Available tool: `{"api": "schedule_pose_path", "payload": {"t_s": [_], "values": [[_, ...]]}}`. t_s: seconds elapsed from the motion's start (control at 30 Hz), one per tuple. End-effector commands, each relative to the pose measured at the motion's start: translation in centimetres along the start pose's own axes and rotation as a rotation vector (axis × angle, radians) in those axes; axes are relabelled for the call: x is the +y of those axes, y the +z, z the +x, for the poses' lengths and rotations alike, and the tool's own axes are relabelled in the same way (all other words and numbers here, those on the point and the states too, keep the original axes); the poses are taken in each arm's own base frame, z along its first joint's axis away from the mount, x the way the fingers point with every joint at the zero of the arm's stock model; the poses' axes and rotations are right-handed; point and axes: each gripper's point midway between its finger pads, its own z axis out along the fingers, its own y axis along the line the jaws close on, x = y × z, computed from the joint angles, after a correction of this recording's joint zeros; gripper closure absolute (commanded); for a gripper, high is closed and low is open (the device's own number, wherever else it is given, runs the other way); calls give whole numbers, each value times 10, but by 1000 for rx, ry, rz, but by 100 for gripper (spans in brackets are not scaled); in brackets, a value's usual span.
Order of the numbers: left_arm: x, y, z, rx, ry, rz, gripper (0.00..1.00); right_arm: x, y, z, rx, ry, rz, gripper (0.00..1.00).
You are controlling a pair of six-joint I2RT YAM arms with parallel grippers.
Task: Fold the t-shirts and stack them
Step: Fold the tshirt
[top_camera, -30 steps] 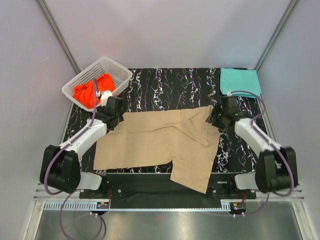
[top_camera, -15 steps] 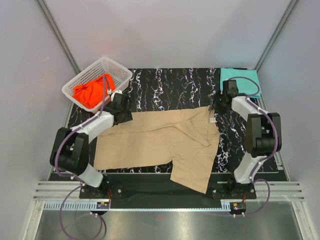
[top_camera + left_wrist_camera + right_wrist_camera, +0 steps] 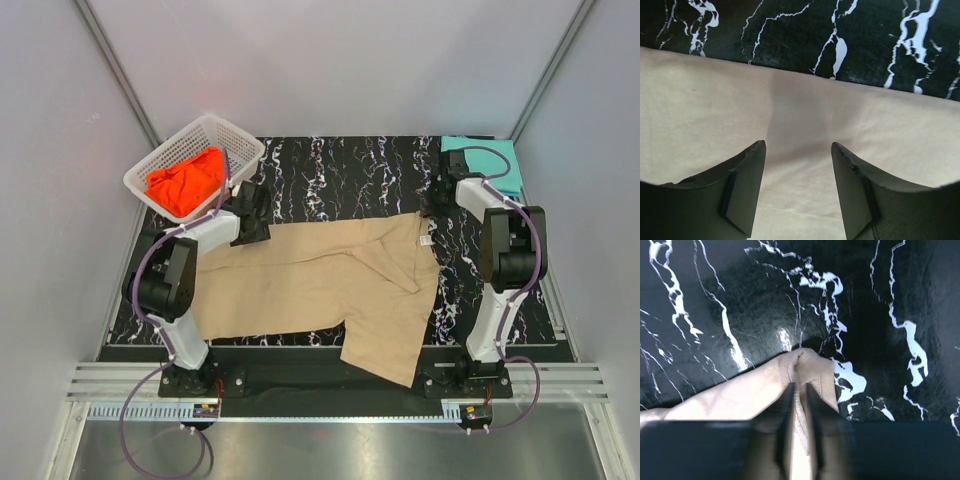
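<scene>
The white lattice basket (image 3: 240, 146) sits beyond the tan t-shirt's (image 3: 320, 275) far-left corner and holds a crumpled orange-red t-shirt (image 3: 185, 180). My left gripper (image 3: 797, 150) hangs over the tan shirt's straight far hem, jaws spread above smooth cloth. The shirt lies flat on the glossy black marbled table (image 3: 340, 170). At its far-right corner my right gripper (image 3: 800, 392) seems pinched on a bunched fold, though that view is blurred. A folded teal t-shirt (image 3: 480, 160) lies beyond that corner, with bare marble between.
</scene>
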Motion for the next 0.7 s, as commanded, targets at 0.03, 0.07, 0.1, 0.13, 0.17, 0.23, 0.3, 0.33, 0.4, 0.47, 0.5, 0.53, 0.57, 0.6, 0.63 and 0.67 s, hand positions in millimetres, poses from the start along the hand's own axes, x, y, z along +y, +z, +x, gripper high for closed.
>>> {"api": "schedule_pose_path", "payload": {"t_s": [0.03,0.07,0.1,0.13,0.17,0.23,0.3,0.33,0.4,0.47,0.5,0.53,0.57,0.6,0.63,0.67], "values": [[6,8,-9,0,-19,-40,39,-3,-6,-23,-94,7,-26,90],[7,9,-8,3,-23,-45,39,-2,-4,-31,-127,13,-53,100],[8,10,-7,11,-30,-43,39,-6,-1,-27,-123,32,-58,100],[9,13,-5,21,-43,-43,39,-15,-4,-42,-176,61,-73,100],[10,14,-4,28,-46,-41,39,-17,-6,-47,-201,80,-92,100],[13,19,-1,47,-58,-57,39,-22,-14,-54,-253,134,-183,100],[15,22,3,70,-62,-61,39,-22,-18,-54,-251,162,-255,100],[15,24,5,76,-66,-64,39,-17,-19,-53,-246,156,-283,100],[15,24,2,57,-72,-58,39,-7,-27,-59,-247,136,-316,93],[14,21,0,43,-73,-45,39,-12,-30,-56,-222,142,-219,79],[13,19,-1,41,-73,-41,39,-11,-34,-55,-223,131,-197,71],[12,18,-4,36,-72,-36,39,-9,-36,-47,-200,119,-169,68],[12,18,-4,35,-71,-34,39,-12,-38,-50,-216,113,-127,66],[12,17,-4,36,-72,-32,39,-12,-41,-49,-220,108,-115,66],[12,15,-4,33,-73,-31,39,-11,-42,-46,-212,100,-108,66],[12,15,-5,29,-75,-26,39,-7,-42,-44,-210,88,-106,66]]}}
